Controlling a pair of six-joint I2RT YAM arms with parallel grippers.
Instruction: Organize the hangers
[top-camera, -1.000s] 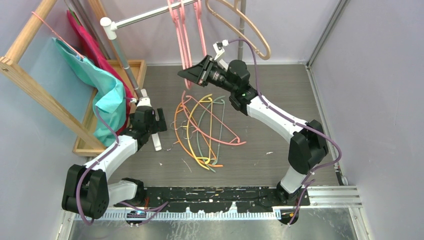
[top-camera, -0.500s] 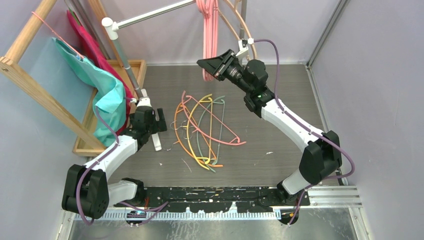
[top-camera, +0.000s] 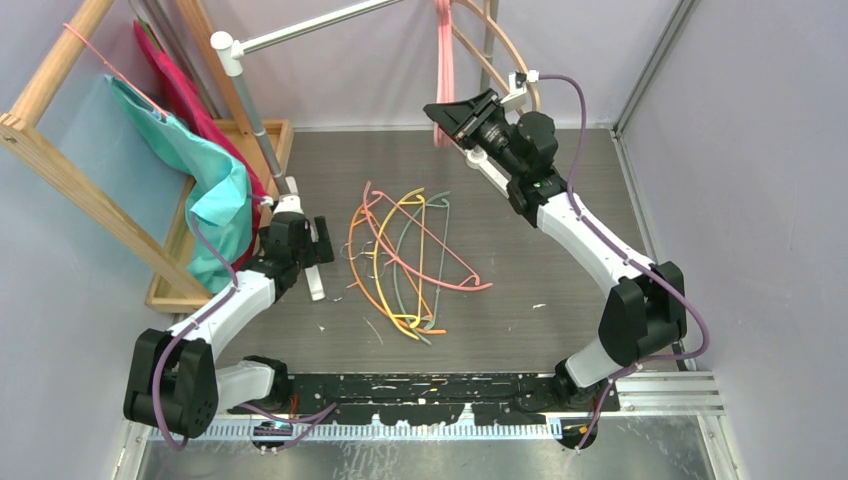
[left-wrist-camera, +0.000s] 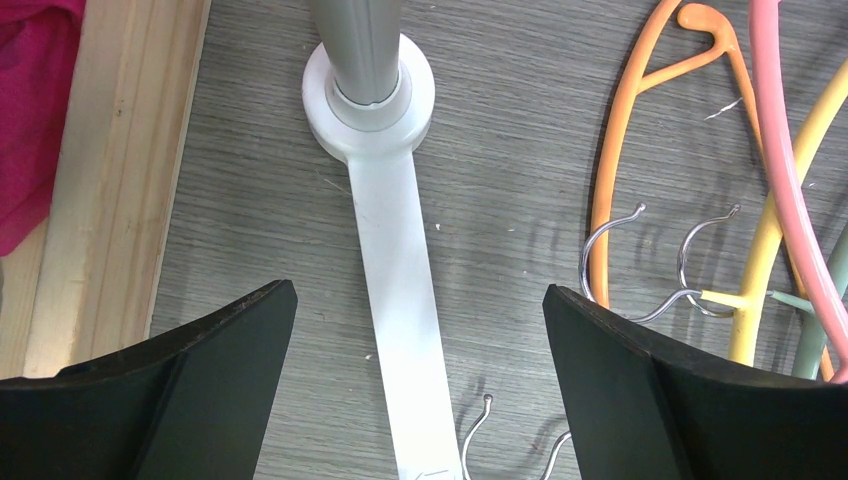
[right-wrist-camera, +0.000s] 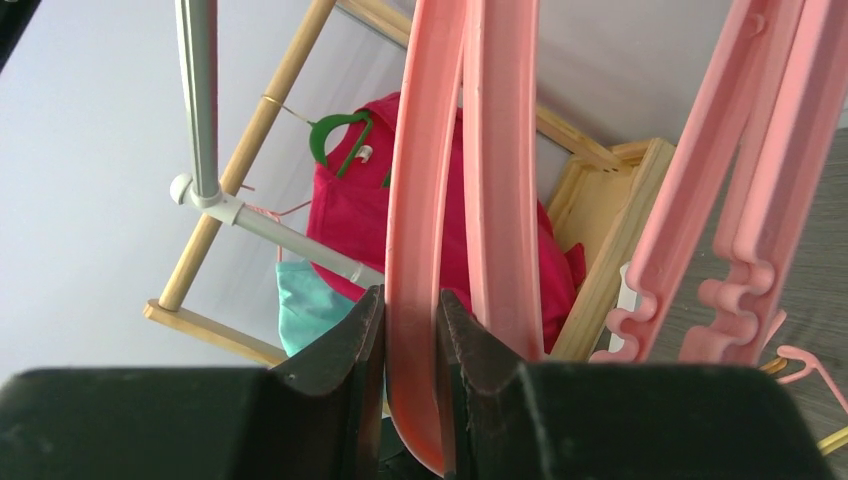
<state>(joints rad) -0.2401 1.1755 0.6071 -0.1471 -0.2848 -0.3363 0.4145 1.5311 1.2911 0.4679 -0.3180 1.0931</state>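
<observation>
holding a thick pink hanger (right-wrist-camera: 412, 250) aloft is where i am. the right gripper (right-wrist-camera: 411, 330) has its 2 fingers pressed onto one arm of it, raised high at the far side. the hanger rises above the hand and runs out of the top of the overhead view, so i can't see its hook. that means i can't tell whether it sits on the silver rail (top-camera: 310, 25) off to the hand's left. just right of the fingers hang more thick pink hangers (right-wrist-camera: 740, 200), and a beige hanger (top-camera: 510, 48) is close behind the hand. i judge this to be the step of sliding it right along the rail. the next move calls for letting go, without knocking the neighbours.

well below and left of that hand, thin hangers (top-camera: 405, 260) lie tangled on the grey wood-grain table (top-camera: 540, 330), not yet hung. the left gripper (left-wrist-camera: 418, 300) hovers spread wide and empty over the rail stand's white foot (left-wrist-camera: 400, 230), with wire hooks just to its right. lilac walls (top-camera: 760, 150) enclose the space. a wooden frame (top-camera: 60, 170) draped with teal cloth (top-camera: 215, 190) leans beyond the left hand's left side.
</observation>
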